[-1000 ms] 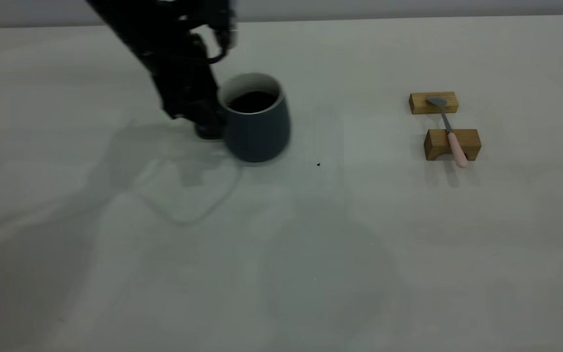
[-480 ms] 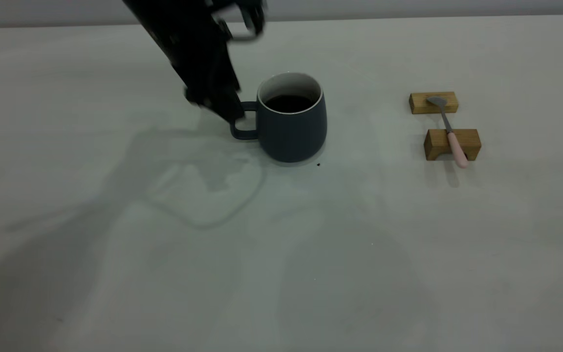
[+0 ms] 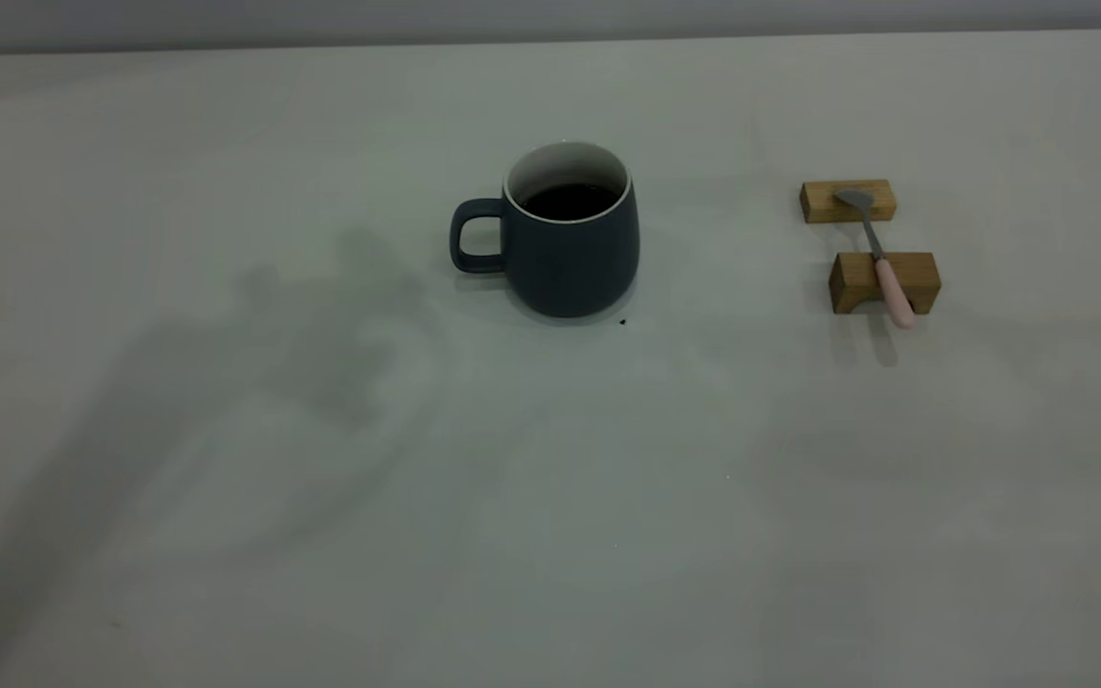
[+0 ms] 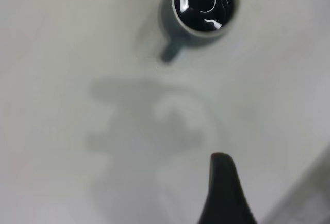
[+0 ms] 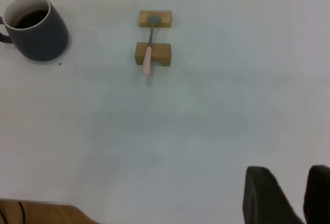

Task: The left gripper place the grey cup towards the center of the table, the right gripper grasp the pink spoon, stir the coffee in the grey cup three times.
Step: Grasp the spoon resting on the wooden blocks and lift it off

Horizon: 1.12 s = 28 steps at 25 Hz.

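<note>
Grey cup (image 3: 570, 234) stands free; right claw (image 5: 291, 195) parted, empty; left claw wide open, empty; pink spoon (image 3: 880, 263) looks light, slippery — pinch its handle.

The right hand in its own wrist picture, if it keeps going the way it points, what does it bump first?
Probably just the bare table. The right hand points across open surface; the pink spoon on its wooden blocks sits off to one side, though depth is hard to judge.

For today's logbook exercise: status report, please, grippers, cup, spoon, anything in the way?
Left gripper high above the grey cup, off it. Right gripper open, far from pink spoon on wooden blocks. Nothing between spoon and cup.
</note>
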Each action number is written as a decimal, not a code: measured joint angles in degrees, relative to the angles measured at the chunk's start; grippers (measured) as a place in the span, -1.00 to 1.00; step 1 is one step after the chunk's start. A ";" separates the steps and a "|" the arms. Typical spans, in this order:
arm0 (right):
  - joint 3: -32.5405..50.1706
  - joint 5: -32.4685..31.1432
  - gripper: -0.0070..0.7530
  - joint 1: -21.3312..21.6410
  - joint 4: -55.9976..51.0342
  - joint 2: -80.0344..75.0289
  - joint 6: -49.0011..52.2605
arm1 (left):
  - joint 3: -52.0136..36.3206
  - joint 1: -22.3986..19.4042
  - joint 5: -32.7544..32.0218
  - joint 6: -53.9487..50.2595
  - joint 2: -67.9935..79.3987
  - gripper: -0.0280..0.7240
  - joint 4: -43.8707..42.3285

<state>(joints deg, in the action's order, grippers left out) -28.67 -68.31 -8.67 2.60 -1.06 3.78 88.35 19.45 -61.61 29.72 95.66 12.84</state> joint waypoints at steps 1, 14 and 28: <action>0.00 0.00 -0.36 0.00 0.00 0.00 0.00 | 0.00 0.00 -2.63 -3.40 -3.64 0.59 -1.17; 0.00 0.00 -0.36 0.00 0.00 0.00 0.00 | -24.95 0.00 -5.30 -21.98 -43.22 0.59 -7.86; 0.00 0.00 -0.36 0.00 0.00 0.00 0.00 | -59.02 0.00 -3.24 -25.52 -69.37 0.59 -11.16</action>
<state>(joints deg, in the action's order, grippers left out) -28.67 -68.31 -8.67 2.60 -1.06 3.78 29.34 19.45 -64.85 4.20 26.29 1.68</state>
